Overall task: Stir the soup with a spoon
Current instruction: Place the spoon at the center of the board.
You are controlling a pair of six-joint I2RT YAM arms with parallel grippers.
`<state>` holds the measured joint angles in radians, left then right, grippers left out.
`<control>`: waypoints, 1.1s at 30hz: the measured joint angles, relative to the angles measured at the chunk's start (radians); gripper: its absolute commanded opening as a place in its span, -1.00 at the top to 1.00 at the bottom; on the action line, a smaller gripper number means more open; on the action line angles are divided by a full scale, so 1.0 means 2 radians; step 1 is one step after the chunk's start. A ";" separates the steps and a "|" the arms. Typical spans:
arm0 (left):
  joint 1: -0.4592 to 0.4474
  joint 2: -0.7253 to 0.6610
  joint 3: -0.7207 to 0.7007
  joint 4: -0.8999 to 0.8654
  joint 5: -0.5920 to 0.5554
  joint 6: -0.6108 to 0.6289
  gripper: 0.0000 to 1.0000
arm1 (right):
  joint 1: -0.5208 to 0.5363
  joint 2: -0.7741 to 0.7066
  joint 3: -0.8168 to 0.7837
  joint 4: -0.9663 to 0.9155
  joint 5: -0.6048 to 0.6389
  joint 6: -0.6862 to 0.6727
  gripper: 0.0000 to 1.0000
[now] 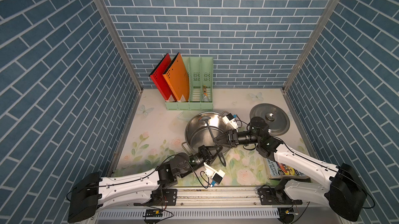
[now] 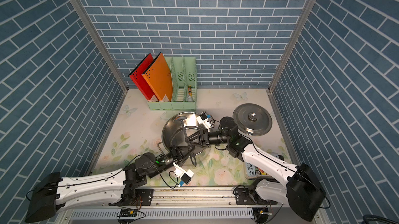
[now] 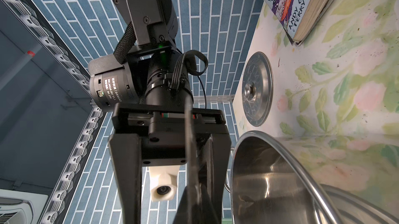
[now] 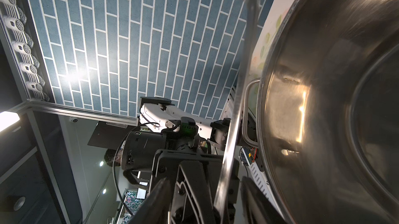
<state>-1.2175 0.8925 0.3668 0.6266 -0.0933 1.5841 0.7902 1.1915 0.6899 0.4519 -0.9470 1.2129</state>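
The steel pot (image 1: 191, 135) (image 2: 167, 134) stands mid-table, and no soup shows on its bare shiny bottom. The spoon (image 1: 209, 130) (image 2: 184, 131) slants across it, its bowl up above the far side and its handle reaching over the near rim. My left gripper (image 1: 216, 149) (image 2: 190, 149) is shut on the handle near its holed end, just outside the rim. In the left wrist view the handle (image 3: 190, 143) runs out from between the shut jaws (image 3: 194, 192). My right gripper (image 1: 214, 139) (image 2: 186, 139) straddles the handle higher up. Its jaws stand apart in the right wrist view (image 4: 205, 178), with the handle (image 4: 228, 147) between them.
The pot's lid (image 1: 278, 112) (image 2: 260, 126) lies flat at the right rear. A paperback book (image 1: 280, 169) sits under the right arm near the front. A green file holder (image 1: 190, 104) with red and orange folders stands at the back wall, just behind the pot.
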 measured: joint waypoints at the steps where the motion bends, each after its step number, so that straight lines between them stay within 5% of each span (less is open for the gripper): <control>1: -0.001 0.001 0.001 0.000 0.000 0.001 1.00 | 0.002 0.003 0.000 0.005 0.000 0.004 0.16; 19: -0.012 -0.001 0.002 0.008 -0.011 0.022 0.98 | 0.004 0.008 -0.010 0.034 0.015 0.049 1.00; 23: -0.015 -0.005 0.002 0.008 -0.012 0.016 0.24 | 0.005 0.006 -0.013 0.042 0.024 0.049 1.00; 25: -0.019 -0.011 0.002 0.012 -0.011 0.007 -0.66 | 0.002 0.002 -0.019 0.042 0.034 0.046 1.00; 26: -0.019 -0.014 0.001 0.017 -0.011 0.000 -0.96 | 0.000 -0.001 -0.021 0.041 0.037 0.044 1.00; 33: -0.020 -0.038 -0.024 0.083 -0.023 -0.097 -1.00 | -0.072 -0.047 0.008 -0.062 0.042 -0.036 1.00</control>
<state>-1.2572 0.8173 0.3191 0.7933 -0.1394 1.3903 0.6453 1.0981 0.7059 0.3283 -0.8627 1.1408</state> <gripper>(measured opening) 0.997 0.048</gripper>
